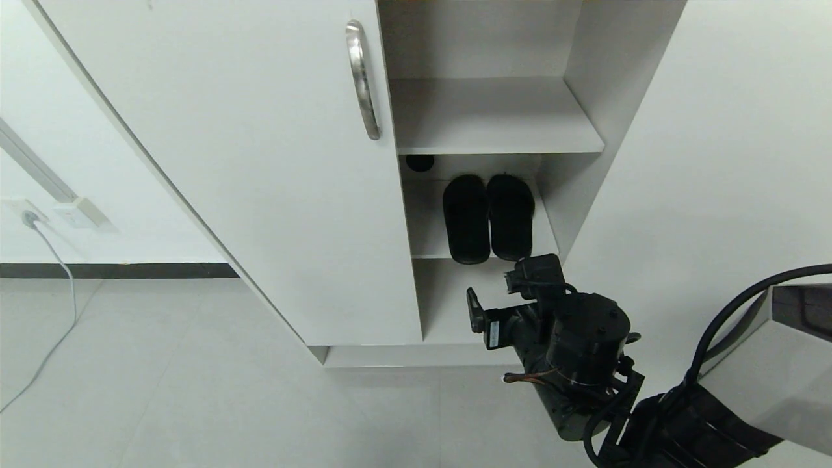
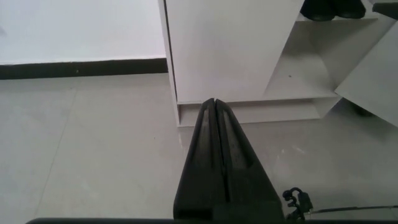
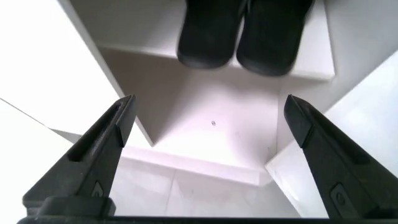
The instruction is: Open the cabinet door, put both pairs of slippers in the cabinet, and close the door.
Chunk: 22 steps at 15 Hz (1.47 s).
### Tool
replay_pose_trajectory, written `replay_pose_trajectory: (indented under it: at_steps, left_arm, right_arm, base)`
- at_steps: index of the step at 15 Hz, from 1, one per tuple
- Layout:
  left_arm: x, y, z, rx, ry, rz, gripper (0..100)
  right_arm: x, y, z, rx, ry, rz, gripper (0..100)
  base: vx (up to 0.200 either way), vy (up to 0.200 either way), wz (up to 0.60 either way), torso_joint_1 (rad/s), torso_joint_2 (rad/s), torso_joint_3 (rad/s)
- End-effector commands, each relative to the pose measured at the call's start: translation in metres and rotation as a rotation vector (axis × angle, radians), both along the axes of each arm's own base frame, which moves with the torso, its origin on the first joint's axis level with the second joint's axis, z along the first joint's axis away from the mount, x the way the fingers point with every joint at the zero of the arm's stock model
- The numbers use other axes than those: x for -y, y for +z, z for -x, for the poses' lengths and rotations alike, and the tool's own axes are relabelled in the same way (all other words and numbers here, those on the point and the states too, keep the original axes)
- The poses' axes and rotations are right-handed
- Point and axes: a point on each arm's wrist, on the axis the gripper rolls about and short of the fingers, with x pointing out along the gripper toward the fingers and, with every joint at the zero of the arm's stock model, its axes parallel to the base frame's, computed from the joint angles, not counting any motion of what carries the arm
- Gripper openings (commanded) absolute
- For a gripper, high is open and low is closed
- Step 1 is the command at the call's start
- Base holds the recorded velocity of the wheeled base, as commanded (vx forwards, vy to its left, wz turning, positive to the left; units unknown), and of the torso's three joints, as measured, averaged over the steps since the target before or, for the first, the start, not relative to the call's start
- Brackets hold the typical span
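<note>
My left end effector [image 2: 214, 109] is nearest. Its fingers are pressed together with nothing between them, low over the floor [image 2: 93, 143] in front of the cabinet [image 2: 249, 112]. My right end effector [image 1: 504, 289] sits just in front of the cabinet's bottom compartment, fingers [image 3: 99, 155] wide apart and gripping nothing. One pair of slippers [image 1: 489, 218], black, lies side by side on the cabinet's middle shelf [image 1: 422, 227], directly above that compartment, near ends at the shelf's front edge. A small dark round thing [image 1: 419, 162] sits at the back of the same shelf; I can't tell what it is. The upper shelf [image 1: 494, 117] is above. The open door [image 1: 715, 162] is swung out on the cabinet's right side. The closed door [image 1: 260, 162], with its metal handle [image 1: 362, 78], covers the left half. A wall socket [image 1: 29, 218] with a cable [image 1: 62, 273] sits well to the cabinet's left.
</note>
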Motion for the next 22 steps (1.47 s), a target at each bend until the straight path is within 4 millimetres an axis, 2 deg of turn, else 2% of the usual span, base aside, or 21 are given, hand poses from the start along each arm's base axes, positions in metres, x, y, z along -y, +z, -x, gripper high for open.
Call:
replay_pose_trajectory:
  at_steps: [1,7,19,22]
  left_arm:
    - [0.0000,0.0000,-0.0001,-0.001,0.000,0.000,0]
    - [0.0001,-0.0001,-0.0002,-0.004,-0.003,-0.003,0]
    - [0.0001,-0.0001,-0.0001,-0.003,-0.003,-0.003,0]
    - [0.0001,-0.0001,-0.0001,-0.003,-0.002,-0.003,0]
  right_arm:
    - [0.0014,-0.0018,0.0011,0.002,0.000,0.000,100]
    - [0.0029,-0.0042,0.0025,-0.004,0.000,0.007,100]
    - [0.0057,-0.0075,0.0043,-0.010,0.000,0.050,100]
    - [0.0091,-0.0079,0.0068,-0.015,0.008,0.057,100]
  base:
    - [0.000,0.000,0.00,0.000,0.00,0.000]
    - [0.000,0.000,0.00,0.000,0.00,0.000]
    - [0.000,0.000,0.00,0.001,0.00,0.184]
    - [0.000,0.000,0.00,0.001,0.00,0.032]
